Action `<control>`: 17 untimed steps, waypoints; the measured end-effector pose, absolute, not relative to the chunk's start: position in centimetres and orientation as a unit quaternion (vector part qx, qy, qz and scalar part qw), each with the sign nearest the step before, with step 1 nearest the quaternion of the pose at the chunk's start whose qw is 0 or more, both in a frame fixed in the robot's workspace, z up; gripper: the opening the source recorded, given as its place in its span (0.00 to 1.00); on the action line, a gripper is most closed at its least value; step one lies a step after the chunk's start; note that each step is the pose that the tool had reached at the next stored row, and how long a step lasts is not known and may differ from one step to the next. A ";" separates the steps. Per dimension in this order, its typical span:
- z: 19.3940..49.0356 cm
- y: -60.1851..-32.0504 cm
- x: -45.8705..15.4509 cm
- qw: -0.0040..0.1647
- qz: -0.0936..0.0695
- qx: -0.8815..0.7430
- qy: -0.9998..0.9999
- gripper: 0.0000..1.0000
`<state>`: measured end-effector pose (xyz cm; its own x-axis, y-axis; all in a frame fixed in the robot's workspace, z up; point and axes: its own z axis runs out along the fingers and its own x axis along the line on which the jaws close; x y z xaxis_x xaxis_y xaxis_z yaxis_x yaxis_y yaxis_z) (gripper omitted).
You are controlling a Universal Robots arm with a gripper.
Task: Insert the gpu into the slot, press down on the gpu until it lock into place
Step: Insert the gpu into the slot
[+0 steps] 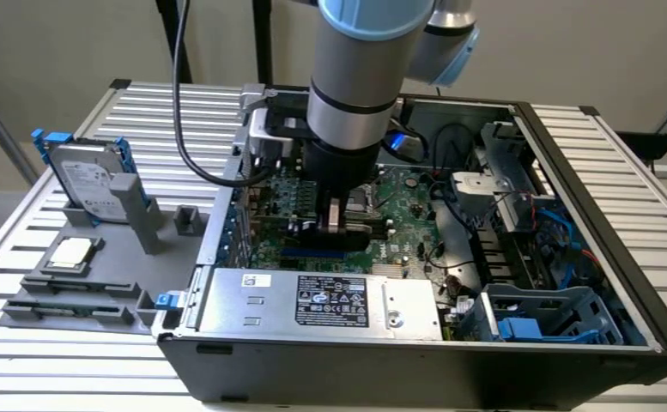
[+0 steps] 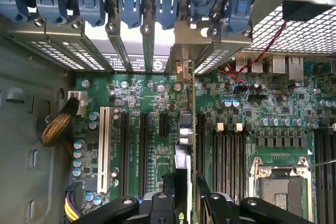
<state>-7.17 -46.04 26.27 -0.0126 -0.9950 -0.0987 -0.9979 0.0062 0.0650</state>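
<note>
Inside the open computer case (image 1: 425, 360) lying on the slatted tabletop (image 1: 35, 343), the arm reaches straight down over the motherboard (image 2: 147, 93). The gripper (image 2: 186, 182) has a finger on each side of the gpu (image 2: 185, 129) and appears clamped on it rather than released.

The step in hand looks like the insertion. The card stands on edge, running lengthwise along the slot (image 1: 310, 254), with its bracket end towards the row of blue-clipped rear covers (image 2: 131, 3). Whether its contact edge has entered the connector cannot be told, and nothing suggests it has locked. By this reading, the press has not yet been done.

Seating the card would call for keeping it parallel to the slot and square to the board. The bracket must clear the rear wall, and the push must go straight down, because a tilt could jam one end.

The wrist view gives the line-up: the card seen edge-on between the black expansion slots (image 2: 143, 150) and, further off, the memory slots (image 2: 228, 150) beside the processor socket (image 2: 281, 182).

The exterior view gives the height and the surroundings. It shows the gripper low over the board, the blue strip just below it in the picture, and the grey power-supply box (image 1: 322, 300) along the near side. The hard drive (image 1: 87, 180) stands on the tabletop at the exterior view's left, well apart from the work.
</note>
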 end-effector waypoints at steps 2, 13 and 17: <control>26.2 -46.0 -7.2 0.012 0.057 -0.703 0.709 0.26; 26.0 -46.0 -7.3 0.010 0.056 -0.703 0.709 0.26; 26.0 -46.0 -7.3 0.010 0.056 -0.702 0.710 0.26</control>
<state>-7.32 -46.04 25.95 -0.0142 -0.9956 -0.0930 -0.9978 0.0082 0.0651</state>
